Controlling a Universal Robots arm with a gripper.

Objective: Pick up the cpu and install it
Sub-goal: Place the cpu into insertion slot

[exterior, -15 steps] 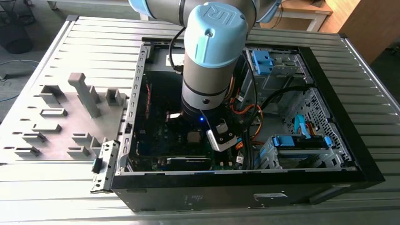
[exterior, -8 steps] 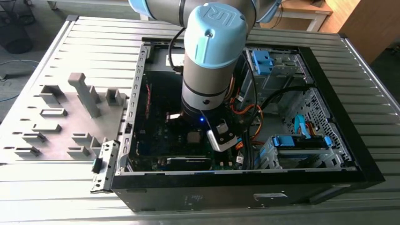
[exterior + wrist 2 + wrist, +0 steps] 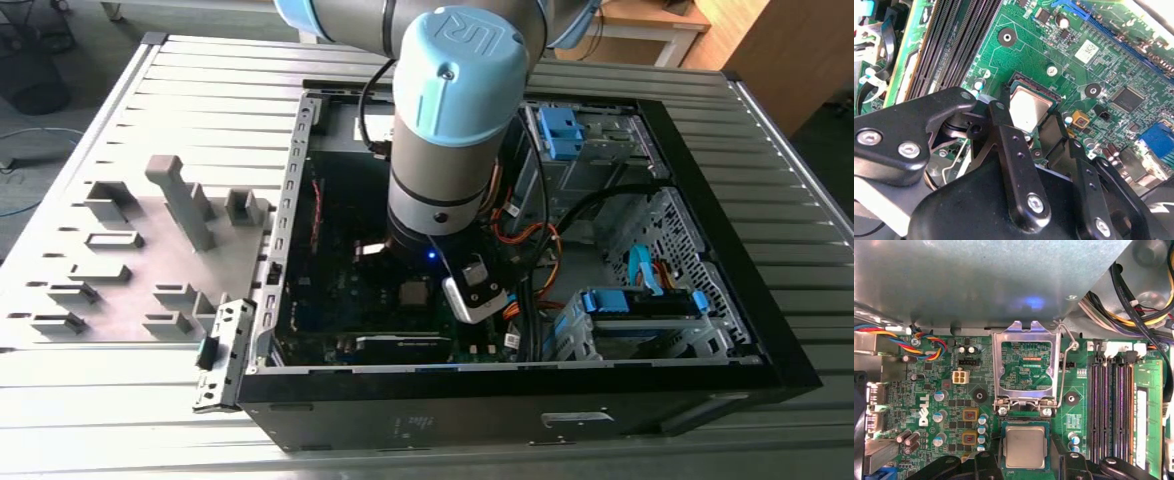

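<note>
The cpu (image 3: 1025,446), a small tan-grey square chip, lies flat in the motherboard's socket, just in front of the raised metal socket frame (image 3: 1026,336). My gripper (image 3: 1025,462) stands over it, with one black finger (image 3: 986,465) against one edge and the other against the opposite edge. In the second wrist view the cpu (image 3: 1029,106) shows between the same two fingers (image 3: 1000,117) of the gripper (image 3: 1029,119), which is shut on it. In the exterior view the cpu (image 3: 414,293) sits beside the arm's wrist (image 3: 447,220) inside the open computer case (image 3: 747,350).
Black memory slots (image 3: 1109,410) and a green memory stick (image 3: 1146,420) run beside the socket. Bundled cables (image 3: 1139,300) and a grey metal box (image 3: 979,275) hang close above the board. Grey plastic fixtures (image 3: 147,240) stand on the table at the exterior view's left.
</note>
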